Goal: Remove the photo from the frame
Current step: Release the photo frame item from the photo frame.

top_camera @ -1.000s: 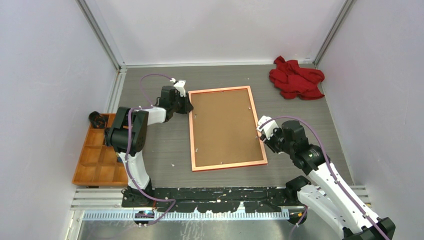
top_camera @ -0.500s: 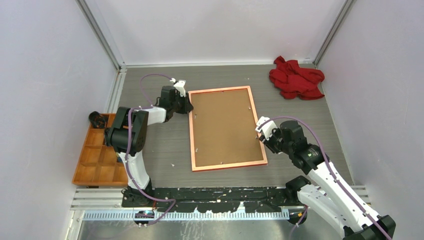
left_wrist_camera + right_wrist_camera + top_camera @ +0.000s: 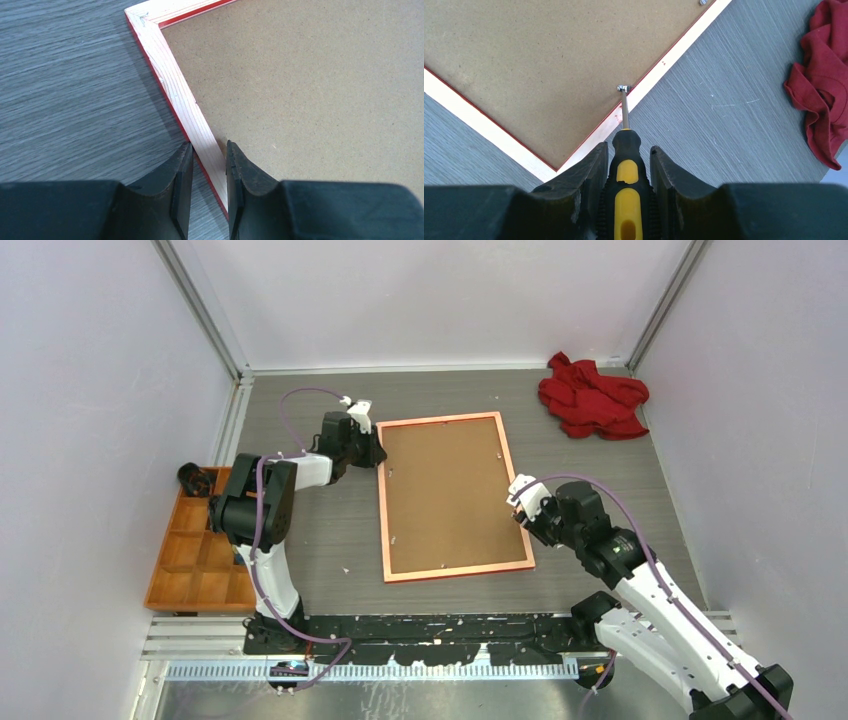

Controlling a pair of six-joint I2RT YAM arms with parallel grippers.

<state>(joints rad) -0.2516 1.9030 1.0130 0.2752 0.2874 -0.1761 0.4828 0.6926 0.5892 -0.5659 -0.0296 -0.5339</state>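
The frame (image 3: 383,520) lies face down mid-table, its pale back rim (image 3: 175,85) edged in red around a brown backing board (image 3: 445,495). The photo is hidden under that board. My left gripper (image 3: 375,453) is at the frame's far left corner, its jaws (image 3: 209,170) shut across the left rail. My right gripper (image 3: 520,502) is at the right rail, shut (image 3: 628,147) on a black-and-yellow screwdriver (image 3: 628,175). The screwdriver's tip touches a small metal tab (image 3: 623,88) at the rail's inner edge.
A crumpled red cloth (image 3: 592,395) lies at the far right corner, also in the right wrist view (image 3: 824,85). A wooden compartment tray (image 3: 195,555) sits at the left wall with a black object (image 3: 193,478) behind it. Another metal tab (image 3: 702,2) sits farther along the rail.
My right gripper with the screwdriver has stayed at the frame's right rail. The left gripper and the frame have not moved.
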